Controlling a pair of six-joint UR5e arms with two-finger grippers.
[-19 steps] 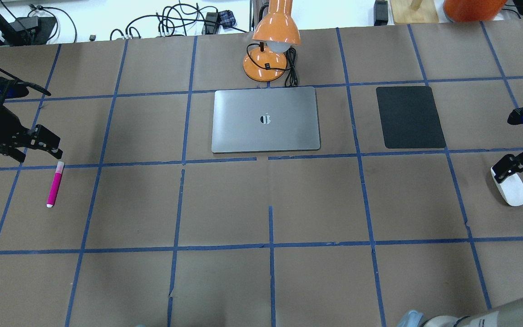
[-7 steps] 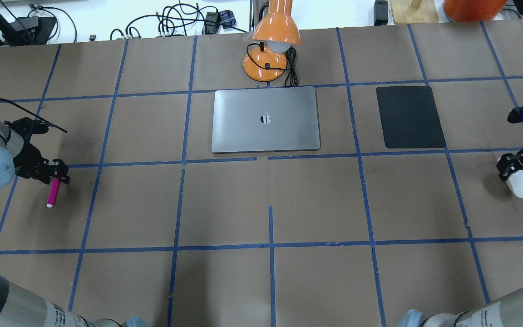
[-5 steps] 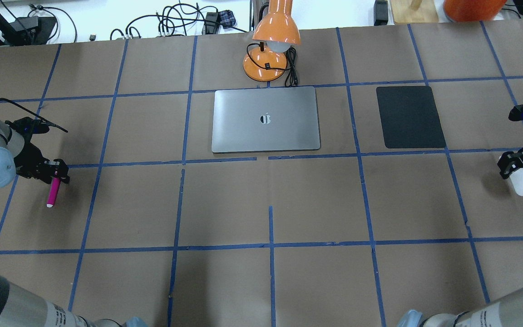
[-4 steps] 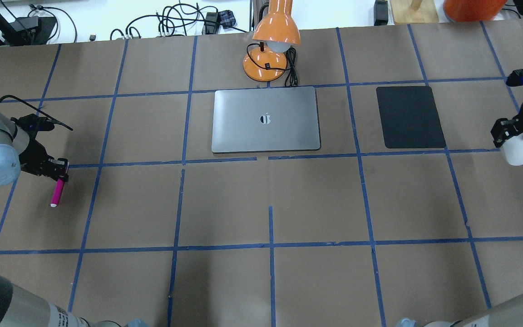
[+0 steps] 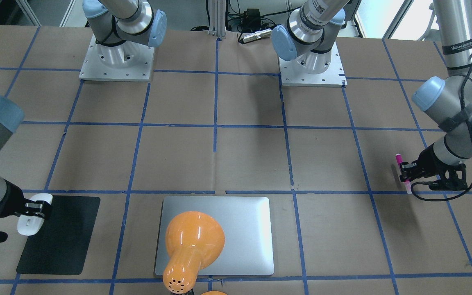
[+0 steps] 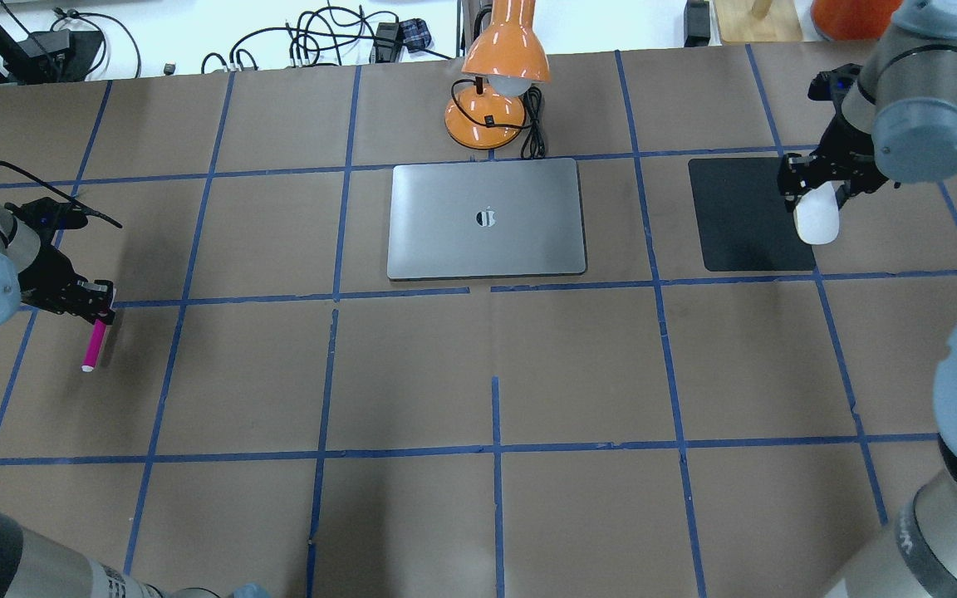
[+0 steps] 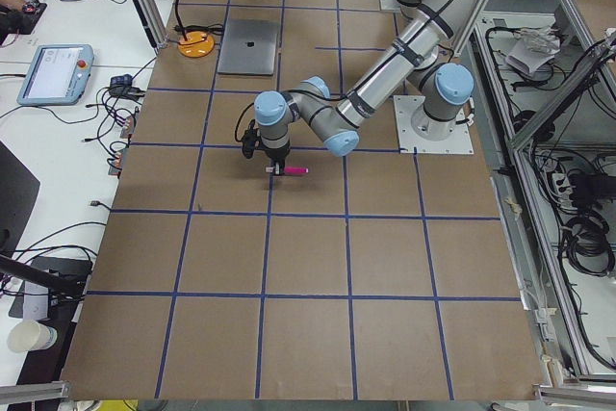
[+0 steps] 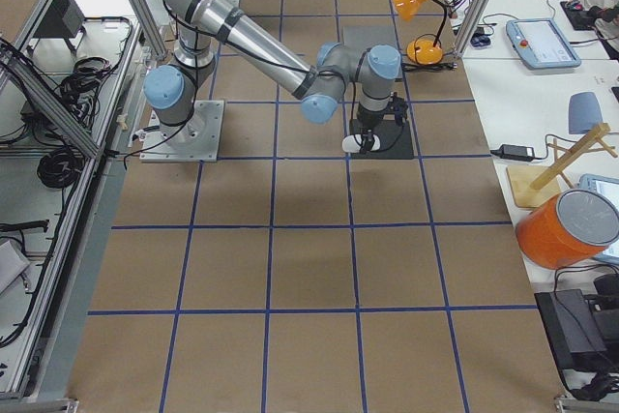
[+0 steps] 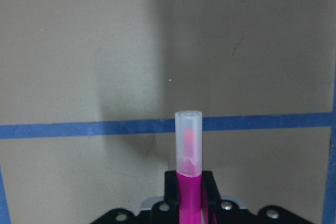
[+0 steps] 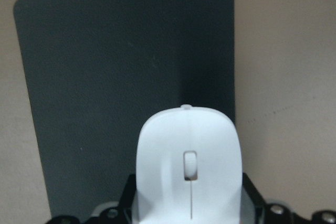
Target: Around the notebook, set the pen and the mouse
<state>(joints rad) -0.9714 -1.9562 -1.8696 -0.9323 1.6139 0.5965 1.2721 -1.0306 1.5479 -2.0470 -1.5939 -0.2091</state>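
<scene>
The pink pen (image 6: 94, 344) hangs level just over the table at the left, with my left gripper (image 6: 100, 301) shut on its capped end. In the left wrist view the pale cap (image 9: 188, 142) sticks out past the fingers. My right gripper (image 6: 815, 178) is shut on the white mouse (image 6: 817, 221) and holds it over the right edge of the black mat (image 6: 744, 214). In the right wrist view the mouse (image 10: 189, 171) sits over the mat (image 10: 126, 61). The silver notebook (image 6: 487, 218) lies closed at the table's middle back, far from both grippers.
An orange desk lamp (image 6: 499, 75) with its black cord stands just behind the notebook and leans over it in the front-facing view (image 5: 193, 241). Blue tape lines cross the brown table. Cables and gear lie beyond the far edge.
Both grippers shut on their objects. The right arm carried the mouse from the right edge back and left to the mat. The left gripper lifted the pen slightly, shifting it a little.
</scene>
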